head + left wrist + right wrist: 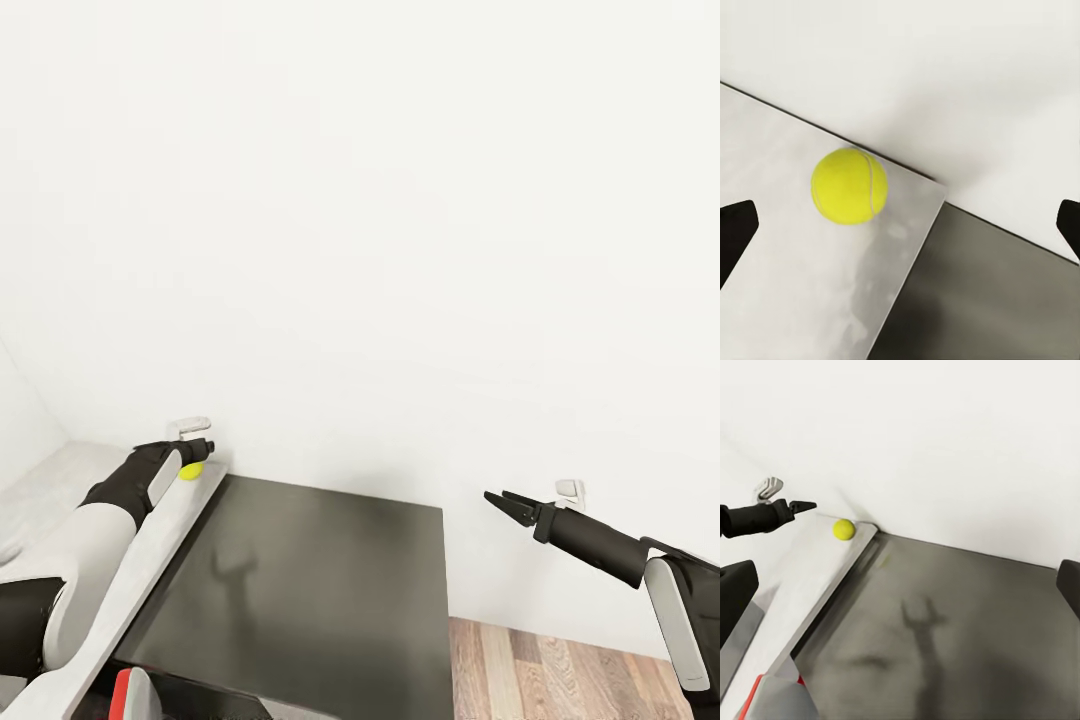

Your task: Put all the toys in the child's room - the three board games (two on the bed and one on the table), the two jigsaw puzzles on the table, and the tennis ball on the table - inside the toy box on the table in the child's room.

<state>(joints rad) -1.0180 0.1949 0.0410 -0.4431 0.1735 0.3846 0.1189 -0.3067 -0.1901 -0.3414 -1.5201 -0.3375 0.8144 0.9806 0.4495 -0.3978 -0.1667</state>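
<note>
While the left gripper [200, 449] hovers over the tennis ball [190, 470] at the surface's [787, 300] corner, its fingers [735, 232] gape wide, empty. Next, I judge, lower and close. The right gripper [500, 500] looks wide open, empty.

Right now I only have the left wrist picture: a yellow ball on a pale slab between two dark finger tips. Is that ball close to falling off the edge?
Observer: From the head view, the tennis ball sits at the far corner of the pale table top, close to the wall and just beyond the left gripper.
Operator: What is the dark area next to the slab?
Observer: A lower dark grey section of the same desk; wooden floor shows beyond it.
Operator: Where is the other arm?
Observer: The right gripper hangs in the air off the dark section's right side, its fingers wide apart, holding nothing.
</note>
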